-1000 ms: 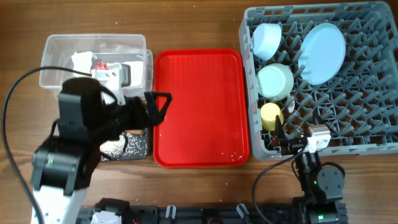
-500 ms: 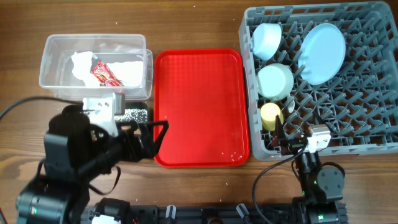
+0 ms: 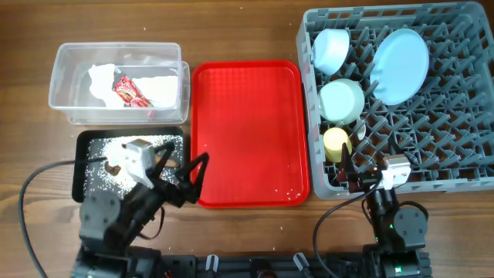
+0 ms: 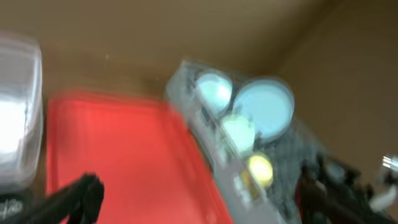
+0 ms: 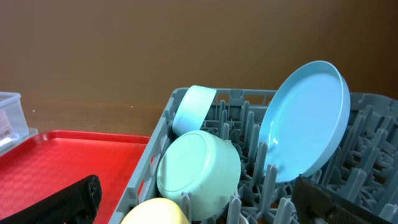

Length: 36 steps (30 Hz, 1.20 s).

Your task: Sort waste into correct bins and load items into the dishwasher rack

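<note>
The grey dishwasher rack (image 3: 455, 147) holds the light-blue plate (image 3: 401, 66), two light-blue bowls (image 3: 332, 48) (image 3: 342, 100) and the yellow cup (image 3: 336, 143). The clear tub (image 3: 69, 58) holds white tissue (image 3: 100, 77) and the red wrapper (image 3: 130, 93). The black tray (image 3: 81, 174) holds rice crumbs (image 3: 96, 174) and a brown piece (image 3: 113, 166). My left gripper (image 3: 199, 174) is open and empty at the red tray's front left edge. My right gripper (image 3: 361, 171) is open and empty at the rack's front left corner. The spoon is in the rack beside the yellow cup.
The red serving tray (image 3: 247, 131) lies between the bins and the rack. The blurred left wrist view shows the red tray (image 4: 124, 149) and the plate (image 4: 264, 109). The right wrist view shows the plate (image 5: 305, 124), a bowl (image 5: 199, 171) and the cup (image 5: 155, 213).
My left arm has drawn back from over the bins toward the table's front edge, uncovering the clear tub and the black tray. The right arm has not moved.
</note>
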Each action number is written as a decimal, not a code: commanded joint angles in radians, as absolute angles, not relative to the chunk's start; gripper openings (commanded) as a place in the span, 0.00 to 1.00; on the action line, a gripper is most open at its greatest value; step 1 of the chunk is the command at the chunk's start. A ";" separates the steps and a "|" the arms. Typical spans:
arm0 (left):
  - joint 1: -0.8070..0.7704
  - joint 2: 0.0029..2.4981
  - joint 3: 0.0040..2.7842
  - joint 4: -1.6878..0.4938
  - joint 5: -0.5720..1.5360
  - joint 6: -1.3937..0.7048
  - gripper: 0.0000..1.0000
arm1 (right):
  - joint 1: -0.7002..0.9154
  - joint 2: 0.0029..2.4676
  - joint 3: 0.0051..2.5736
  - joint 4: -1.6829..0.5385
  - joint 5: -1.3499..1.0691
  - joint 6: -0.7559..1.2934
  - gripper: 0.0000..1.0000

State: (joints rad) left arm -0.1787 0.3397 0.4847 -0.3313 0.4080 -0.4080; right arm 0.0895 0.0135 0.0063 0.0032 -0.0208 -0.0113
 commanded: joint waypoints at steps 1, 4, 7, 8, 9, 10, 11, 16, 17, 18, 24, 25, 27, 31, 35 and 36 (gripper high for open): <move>-0.138 0.221 0.292 -0.018 0.389 -0.408 1.00 | 0.092 0.004 0.005 0.006 -0.007 0.003 1.00; -0.121 0.157 0.164 0.216 0.327 -0.408 1.00 | 0.092 0.004 0.005 0.006 -0.007 0.002 1.00; -0.112 0.123 0.105 0.281 0.287 -0.408 1.00 | 0.092 0.004 0.005 0.006 -0.007 0.003 1.00; -0.109 0.110 0.090 0.280 0.274 -0.400 1.00 | 0.092 0.004 0.005 0.006 -0.007 0.002 1.00; -0.107 0.103 0.081 0.279 0.270 -0.397 1.00 | 0.092 0.004 0.005 0.006 -0.007 0.003 1.00; -0.103 0.092 0.070 0.273 0.258 -0.397 1.00 | 0.092 0.004 0.005 0.006 -0.007 0.002 1.00; -0.098 0.082 0.057 0.273 0.249 -0.397 1.00 | 0.092 0.004 0.005 0.006 -0.007 0.002 1.00; -0.062 0.049 0.006 0.242 0.234 -0.397 1.00 | 0.092 0.004 0.005 0.006 -0.007 0.002 1.00; -0.055 0.049 0.006 0.217 0.234 -0.397 1.00 | 0.092 0.004 0.005 0.006 -0.007 0.002 1.00; -0.049 0.047 0.006 0.192 0.225 -0.397 1.00 | 0.092 0.004 0.005 0.006 -0.007 0.003 1.00; -0.048 0.003 0.006 -0.076 0.038 -0.376 1.00 | 0.092 0.004 0.005 0.006 -0.007 0.002 1.00; -0.048 0.003 0.006 -0.077 0.036 -0.311 1.00 | 0.092 0.004 0.005 0.006 -0.007 0.003 1.00; -0.048 0.003 0.006 -0.076 0.038 -0.212 1.00 | 0.092 0.004 0.005 0.006 -0.007 0.002 1.00; -0.047 0.003 0.006 -0.076 0.044 -0.012 1.00 | 0.092 0.004 0.005 0.006 -0.007 0.003 1.00; -0.047 0.003 0.006 -0.076 0.055 0.144 1.00 | 0.092 0.004 0.005 0.006 -0.007 0.002 1.00; -0.047 0.003 0.006 -0.076 0.055 0.174 1.00 | 0.092 0.004 0.005 0.006 -0.007 0.003 1.00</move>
